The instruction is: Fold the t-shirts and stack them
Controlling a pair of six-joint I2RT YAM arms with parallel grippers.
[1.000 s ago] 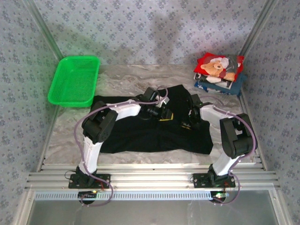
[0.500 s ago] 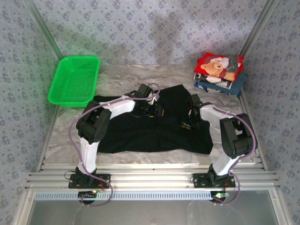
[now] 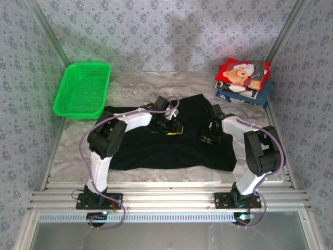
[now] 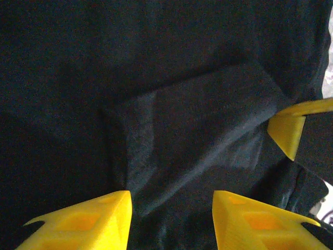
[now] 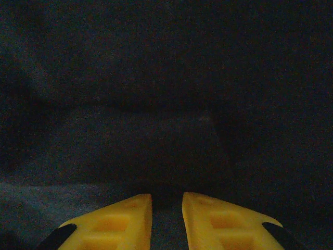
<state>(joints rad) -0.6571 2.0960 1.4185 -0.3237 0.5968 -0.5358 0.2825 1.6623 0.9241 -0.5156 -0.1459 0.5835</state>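
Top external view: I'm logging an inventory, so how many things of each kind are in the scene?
black t-shirt, spread out: 1
stack of folded shirts: 1
green basket: 1
grippers, left gripper and right gripper: 2
Total: 5

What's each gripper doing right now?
Left gripper: open, straddling a fold of the black shirt.
Right gripper: partly open, resting on the black shirt.

Left gripper (image 4: pixel 170 200) partly open, right gripper (image 5: pixel 166 200) seemingly pinched almost closed
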